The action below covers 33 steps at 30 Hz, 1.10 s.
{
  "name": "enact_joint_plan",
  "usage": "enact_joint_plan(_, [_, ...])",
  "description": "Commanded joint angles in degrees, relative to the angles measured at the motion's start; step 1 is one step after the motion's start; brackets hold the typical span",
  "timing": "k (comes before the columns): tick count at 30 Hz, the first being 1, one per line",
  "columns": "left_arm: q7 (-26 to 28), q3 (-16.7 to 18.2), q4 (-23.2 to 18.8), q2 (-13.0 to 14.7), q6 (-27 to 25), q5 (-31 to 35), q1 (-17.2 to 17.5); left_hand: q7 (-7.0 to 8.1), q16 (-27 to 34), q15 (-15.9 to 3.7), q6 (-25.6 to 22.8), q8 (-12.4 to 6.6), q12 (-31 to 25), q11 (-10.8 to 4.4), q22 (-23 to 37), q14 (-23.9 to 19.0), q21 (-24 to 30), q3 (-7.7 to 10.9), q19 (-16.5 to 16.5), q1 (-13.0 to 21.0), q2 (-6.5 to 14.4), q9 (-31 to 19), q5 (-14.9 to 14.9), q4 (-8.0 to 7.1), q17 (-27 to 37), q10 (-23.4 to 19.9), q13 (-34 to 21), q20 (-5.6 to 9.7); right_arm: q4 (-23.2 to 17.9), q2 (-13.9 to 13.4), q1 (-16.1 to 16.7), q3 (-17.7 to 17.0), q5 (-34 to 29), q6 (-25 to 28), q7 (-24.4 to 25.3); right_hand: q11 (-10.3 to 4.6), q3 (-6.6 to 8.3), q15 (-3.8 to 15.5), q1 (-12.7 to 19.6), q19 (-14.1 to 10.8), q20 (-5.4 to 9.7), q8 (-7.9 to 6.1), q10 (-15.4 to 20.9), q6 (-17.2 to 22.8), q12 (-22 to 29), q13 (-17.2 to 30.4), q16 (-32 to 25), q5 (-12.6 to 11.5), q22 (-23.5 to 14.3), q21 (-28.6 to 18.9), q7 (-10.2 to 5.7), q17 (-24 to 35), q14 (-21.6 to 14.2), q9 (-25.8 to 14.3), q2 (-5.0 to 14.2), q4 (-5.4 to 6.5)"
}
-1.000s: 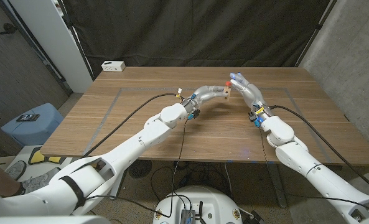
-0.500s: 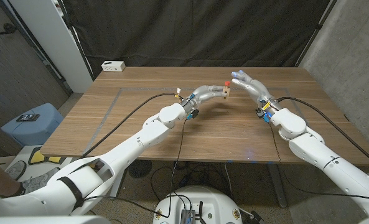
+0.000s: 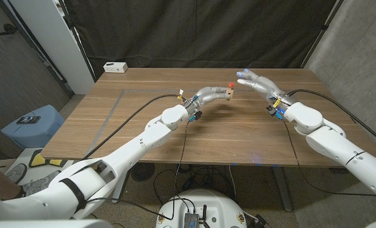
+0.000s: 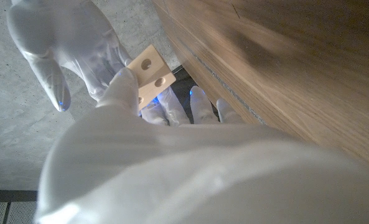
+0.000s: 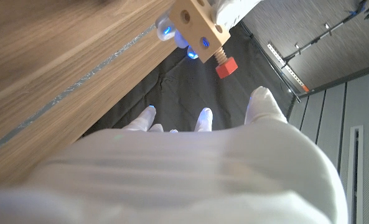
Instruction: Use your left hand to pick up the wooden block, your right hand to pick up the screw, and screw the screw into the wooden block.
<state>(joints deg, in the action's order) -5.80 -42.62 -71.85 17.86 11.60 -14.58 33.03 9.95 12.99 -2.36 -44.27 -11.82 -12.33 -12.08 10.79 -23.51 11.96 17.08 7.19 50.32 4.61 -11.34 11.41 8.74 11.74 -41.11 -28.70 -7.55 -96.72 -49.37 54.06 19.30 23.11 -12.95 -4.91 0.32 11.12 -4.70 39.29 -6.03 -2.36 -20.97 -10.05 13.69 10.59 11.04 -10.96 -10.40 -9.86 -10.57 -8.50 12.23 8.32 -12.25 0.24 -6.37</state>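
- Left hand (image 3: pixel 214 95): raised over the far middle of the table (image 3: pixel 143 120), thumb and fingertips pinching the wooden block (image 3: pixel 227 94), which is held clear of the tabletop.
- Screw (image 3: pixel 231 84), red-headed: stands in the block with its shank partly showing in the right wrist view (image 5: pixel 225 65); not fully home, by my reading.
- Right hand (image 3: pixel 256 82): beside the block but apart from it, fingers spread, holding nothing.
- Handling, judged: the block looks light, stiff and square-edged, so a grip across its flat faces should hold. The screw head is small and faceted; pinch it with fingertips to turn. Twisting may rotate the block in the grasp.
- Around: white box (image 3: pixel 115 66) at the far left corner, well apart. Cables (image 3: pixel 146 102) trail along both arms. Nothing stands between hand and screw.
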Motion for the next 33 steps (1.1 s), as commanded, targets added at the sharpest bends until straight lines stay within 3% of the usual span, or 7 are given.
enact_joint_plan(1, [-0.55, -0.27, 2.07, -0.69, 0.80, 0.51, -1.22, 0.11, 0.32, -3.31, -0.46, -0.30, -0.27, -0.13, 0.10, -0.49, 0.43, 0.31, 0.17, -0.11, 0.49, -0.12, 0.30, -0.03, 0.03, 0.06, 0.02, -0.08, -5.66, -6.14, -1.15, -0.85, -1.63, 7.16, -2.05, 0.28, 0.16, -0.27, -0.14, -0.14, -0.59, 0.21, -0.97, -0.04, 0.20, 0.21, -0.33, -0.38, 0.01, -0.17, 0.68, 0.12, 0.18, 0.06, 0.04, -0.44])
enact_joint_plan(15, [-0.26, -0.76, 4.42, -1.47, 2.97, 2.05, -2.39, 0.09, 0.35, -3.32, -0.53, -0.33, -0.26, -0.16, 0.10, -0.46, 0.42, 0.32, 0.17, 0.01, 0.50, -0.12, 0.31, 0.01, 0.06, 0.03, 0.02, -0.06, -11.21, -11.75, -4.67, -0.35, -4.51, 15.85, -5.37, 1.09, 0.86, -0.47, 1.06, -0.04, -0.73, 0.29, -0.92, 0.60, 0.44, 0.21, -0.42, -1.40, 0.03, -0.22, 2.12, -0.07, 0.16, 0.11, 0.13, -1.40])
enact_joint_plan(33, [1.00, -0.96, 8.18, -2.78, 7.29, 4.02, -3.25, 0.32, 0.40, -3.59, -0.82, -0.46, -0.34, -0.25, 0.09, -0.56, 0.54, 0.35, 0.54, 0.39, 0.43, -0.11, 0.32, 0.20, 0.03, -0.24, 0.03, 0.20, -15.44, -15.12, -9.35, 1.41, -8.84, 23.92, -8.25, 2.45, 1.47, -0.87, 2.08, 0.41, -1.03, 0.95, -0.49, 0.25, 0.79, 0.25, -0.49, -2.41, 0.04, -0.18, 4.36, -0.25, 0.19, 0.12, -0.44, -2.34])
